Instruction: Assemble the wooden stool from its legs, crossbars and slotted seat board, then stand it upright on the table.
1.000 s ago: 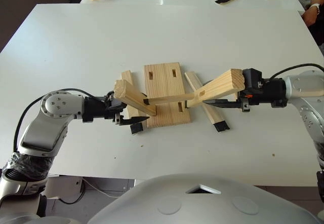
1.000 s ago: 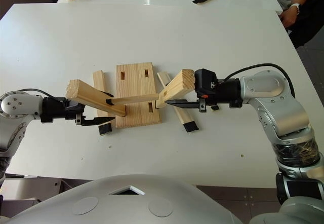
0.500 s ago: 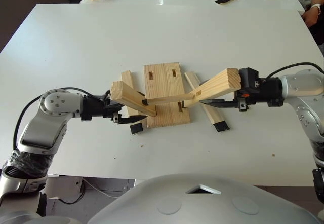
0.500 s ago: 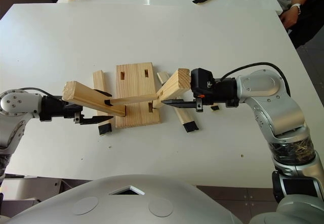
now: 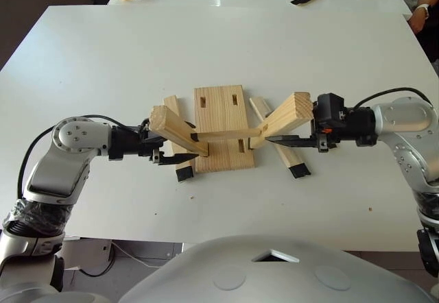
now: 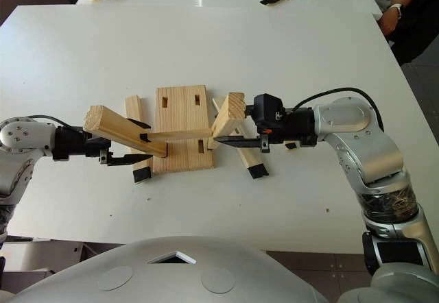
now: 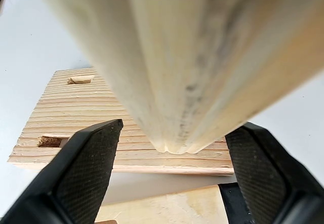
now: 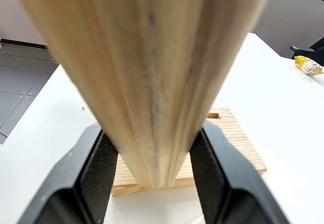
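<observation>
Item: 2 legs + crossbar, held above seat board (image 5: 221, 101) at counter (image 5: 103, 63) centre. My left claw (image 7: 177, 133) pinches left-hand leg (image 5: 177, 130); right claw (image 8: 154, 168) pinches right-hand leg (image 5: 288, 113); crossbar (image 5: 226, 136) spans btwn. Handling: push both legs inward evenly, keep crossbar square, no twisting.

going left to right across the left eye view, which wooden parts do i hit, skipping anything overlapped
raised left leg → crossbar → raised right leg

Right hand (image 5: 274, 137) pushed leg (image 5: 287, 113) leftward along crossbar (image 5: 223, 136).
</observation>
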Available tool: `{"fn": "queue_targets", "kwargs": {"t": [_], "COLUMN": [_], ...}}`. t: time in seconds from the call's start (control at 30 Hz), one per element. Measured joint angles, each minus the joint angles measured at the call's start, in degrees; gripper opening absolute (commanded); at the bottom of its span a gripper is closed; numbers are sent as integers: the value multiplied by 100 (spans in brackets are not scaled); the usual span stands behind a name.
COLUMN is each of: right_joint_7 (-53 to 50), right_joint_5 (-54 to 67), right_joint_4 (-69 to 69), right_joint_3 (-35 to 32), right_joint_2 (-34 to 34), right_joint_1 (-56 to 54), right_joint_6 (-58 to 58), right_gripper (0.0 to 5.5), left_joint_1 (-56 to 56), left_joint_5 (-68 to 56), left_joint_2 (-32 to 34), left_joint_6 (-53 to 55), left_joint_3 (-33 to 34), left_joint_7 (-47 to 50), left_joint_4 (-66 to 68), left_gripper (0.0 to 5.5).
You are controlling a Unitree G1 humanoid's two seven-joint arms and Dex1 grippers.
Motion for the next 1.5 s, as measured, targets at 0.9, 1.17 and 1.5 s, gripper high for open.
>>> {"fn": "queue_targets", "kwargs": {"t": [0.9, 1.17, 1.5], "right_joint_7": [-88, -224, -238], "right_joint_5": [-159, 202, 471], "right_joint_4": [688, 548, 138], "right_joint_3": [-437, -851, -658], "right_joint_2": [-227, -406, -242], "right_joint_1": [1076, 458, 420], "right_joint_6": [-982, -317, 125], "right_gripper": [204, 204, 204], "left_joint_1": [-121, -123, -165], "left_joint_5": [17, 13, 12], "left_joint_2": [-8, -8, -17], "left_joint_6": [-26, -26, -26], "left_joint_3": [9, 9, 8], "left_joint_7": [-18, -17, -44], "left_joint_4": [222, 225, 284], "left_gripper": [363, 363, 363]}}
